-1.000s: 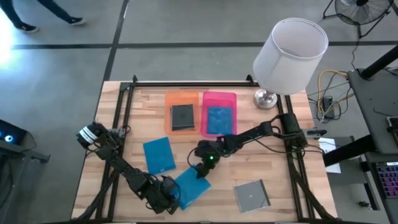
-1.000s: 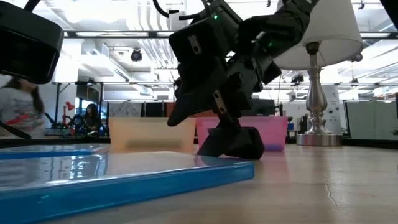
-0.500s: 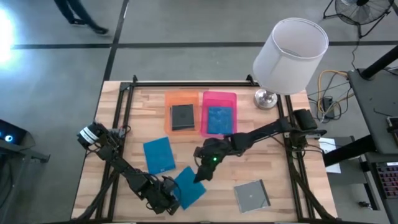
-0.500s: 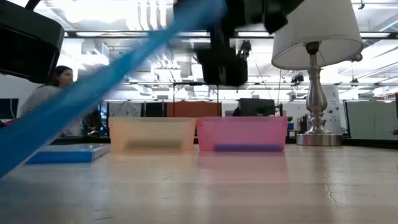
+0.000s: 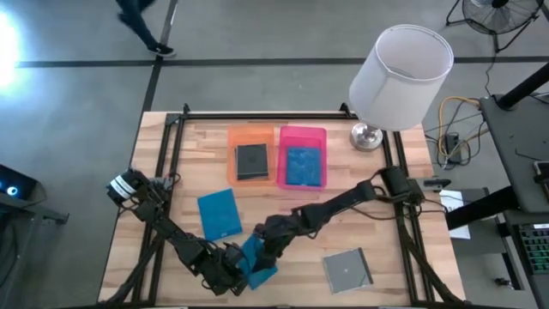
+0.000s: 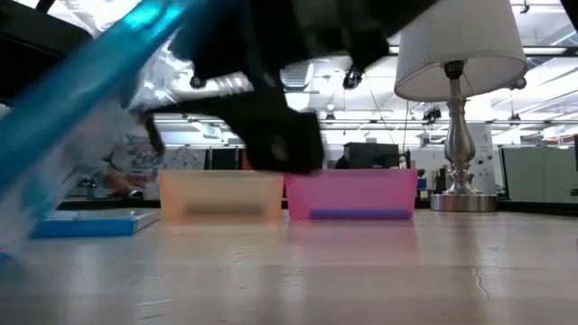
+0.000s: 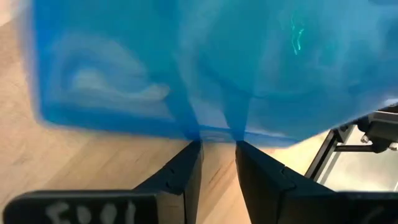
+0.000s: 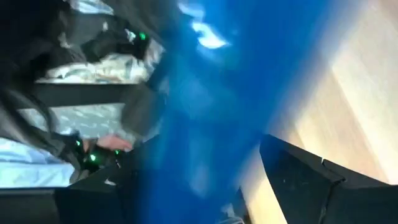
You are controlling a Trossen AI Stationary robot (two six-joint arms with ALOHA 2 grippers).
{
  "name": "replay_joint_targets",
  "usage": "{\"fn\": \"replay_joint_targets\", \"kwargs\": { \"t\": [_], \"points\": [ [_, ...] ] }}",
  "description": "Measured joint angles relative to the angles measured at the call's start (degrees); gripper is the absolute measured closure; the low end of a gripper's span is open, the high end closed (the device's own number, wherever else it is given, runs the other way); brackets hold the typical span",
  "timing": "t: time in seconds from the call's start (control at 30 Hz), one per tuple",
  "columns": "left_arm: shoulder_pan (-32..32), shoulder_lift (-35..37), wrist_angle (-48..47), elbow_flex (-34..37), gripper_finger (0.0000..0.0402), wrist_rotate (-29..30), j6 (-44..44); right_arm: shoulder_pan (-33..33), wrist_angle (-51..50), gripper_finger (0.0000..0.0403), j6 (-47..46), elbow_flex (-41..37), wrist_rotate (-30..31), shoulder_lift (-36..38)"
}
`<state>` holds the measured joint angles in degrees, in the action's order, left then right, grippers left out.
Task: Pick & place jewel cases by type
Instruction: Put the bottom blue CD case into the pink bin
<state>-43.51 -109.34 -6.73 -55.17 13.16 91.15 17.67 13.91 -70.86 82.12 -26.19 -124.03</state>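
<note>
- Left gripper (image 5: 238, 273) sits at the near edge of the table, fingers (image 7: 186, 168) part open against the edge of a tilted blue jewel case (image 5: 257, 262); the left wrist view shows both fingers apart with the case's thin rim across their tips, so it's not a firm hold.
- Right gripper (image 5: 268, 249) is right up against the same case from the far side. Can't tell if its fingers are closed on it or just beside it; the right wrist view is filled w/ blue plastic.
- The case is raised off the wood at a steep slant in the low view, prob. because a flat thin case gives no grip from above, so one arm tips it while the other takes an edge.
- Looks like a hand-over or joint lift btwn the two arms; judgement only.
- Second blue case (image 5: 219, 212) lies flat on the table, just beside the left arm.
- Clear silvery case (image 5: 347, 269) lies flat nr the right front, well apart from both grippers.
- Orange tray (image 5: 238, 136) holds a dark grey case (image 5: 251, 161); pink tray (image 5: 319, 136) holds a blue case (image 5: 301, 165). So sort = blue to pink, dark/clear to orange, likely.
- Lamp (image 5: 401, 73) stands at the far right corner.
- Risk: case slips if both grips pull at odds.
</note>
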Motion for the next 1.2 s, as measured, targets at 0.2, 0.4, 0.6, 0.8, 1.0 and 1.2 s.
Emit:
{"fn": "replay_joint_targets", "kwargs": {
  "t": [0.2, 0.4, 0.6, 0.8, 1.0, 1.2],
  "points": [
    [-0.36, 0.02, -0.04, -0.06, 0.0315, 0.85, 0.20, -0.32, -24.16, 0.0157, 5.73, 6.24, 2.32, 0.21],
    [-1.50, 0.20, 0.25, -0.08, 0.0315, 4.02, 0.95, -1.16, -31.30, 0.0234, 8.68, 7.88, 4.35, 0.82],
    [-2.10, 0.26, 0.32, -0.06, 0.0315, 6.18, 2.22, -1.31, -31.00, 0.0368, 9.79, 7.75, 4.63, 1.94],
    [-4.66, 1.47, 0.26, -0.82, 0.0315, 12.63, 2.70, -0.92, -39.24, 0.0390, 10.85, 7.64, 10.99, 8.01],
    [-6.75, 5.60, -7.25, -0.30, 0.0315, 27.47, 10.54, 4.75, -60.67, 0.0390, -5.74, 7.25, 39.39, 22.66],
    [-4.21, 13.41, -13.34, 1.84, 0.0315, 29.08, 9.92, 14.28, -81.58, 0.0390, -45.35, 3.14, 69.56, 33.54]
  ]
}}
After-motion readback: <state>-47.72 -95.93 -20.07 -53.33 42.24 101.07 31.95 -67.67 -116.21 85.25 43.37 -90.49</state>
